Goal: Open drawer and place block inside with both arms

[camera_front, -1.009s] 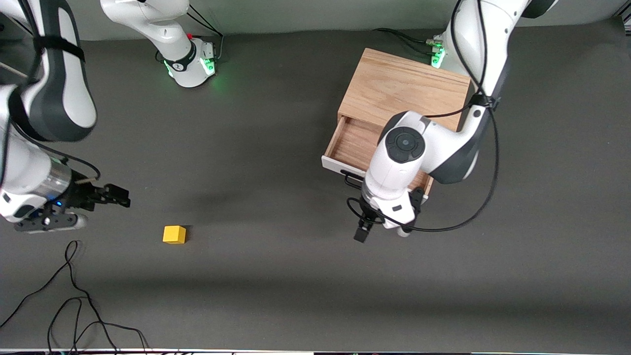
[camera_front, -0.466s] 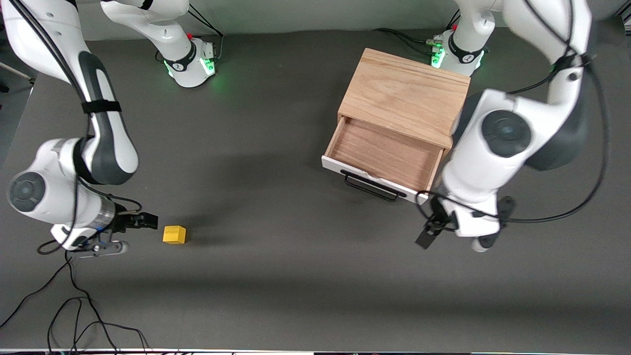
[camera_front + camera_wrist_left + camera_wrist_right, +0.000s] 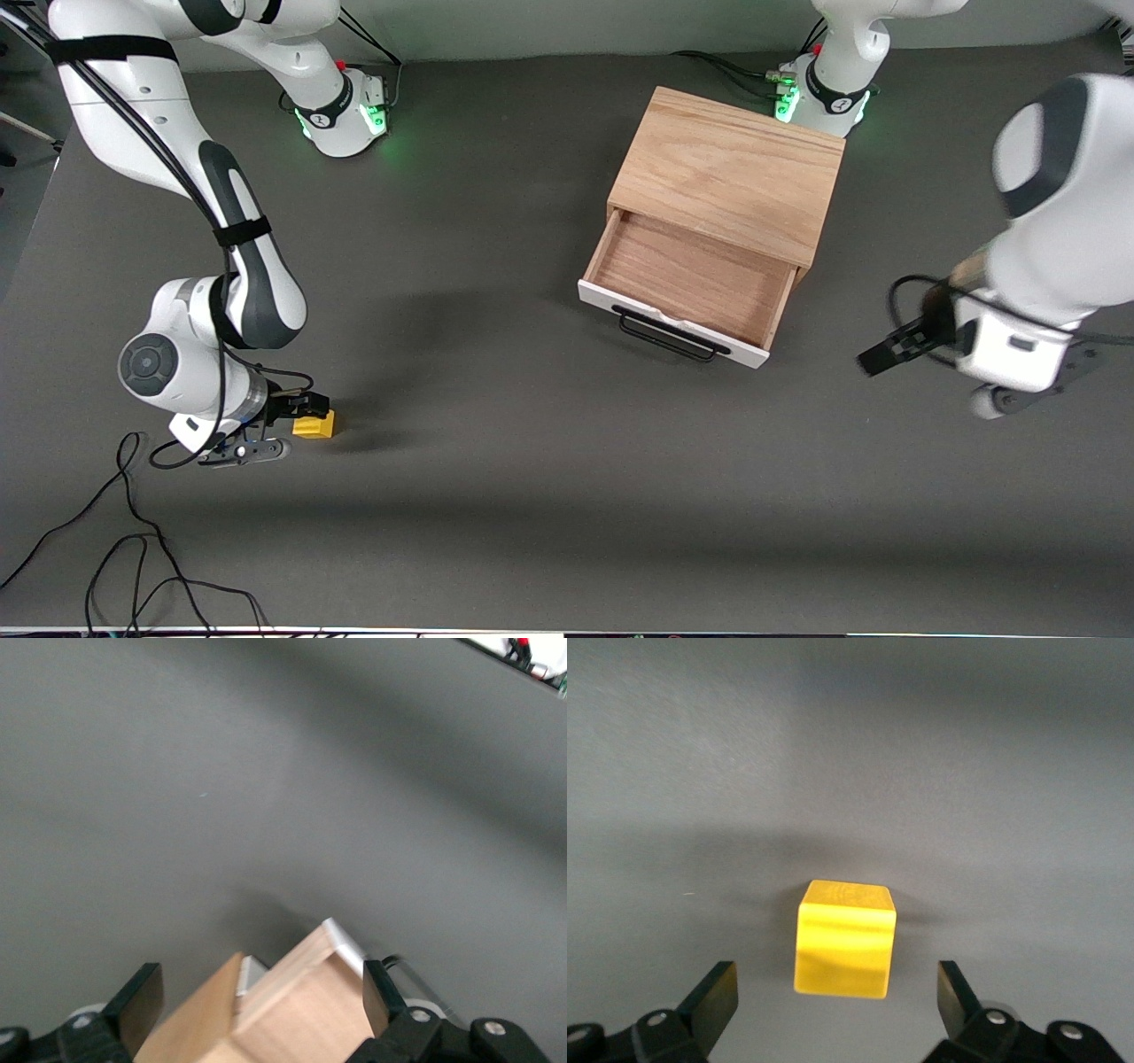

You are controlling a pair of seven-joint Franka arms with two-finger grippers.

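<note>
The small bright yellow cube [image 3: 314,426] sits at the front view's lower left, under the right arm's black two-finger gripper [image 3: 306,408], fingers spread wide. The shallow light-wood drawer [image 3: 687,288], upper right of centre, stands pulled out. The left arm's black gripper [image 3: 890,352] hangs spread at the right edge.

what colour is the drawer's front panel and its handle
The drawer has a white front panel and a black wire handle; clearest in the front view.

Between the left pincer's [image 3: 257,997] spread fingers [image 3: 137,1001], the cabinet's [image 3: 283,1010] wooden corner shows over grey tabletop [image 3: 266,771].
</note>
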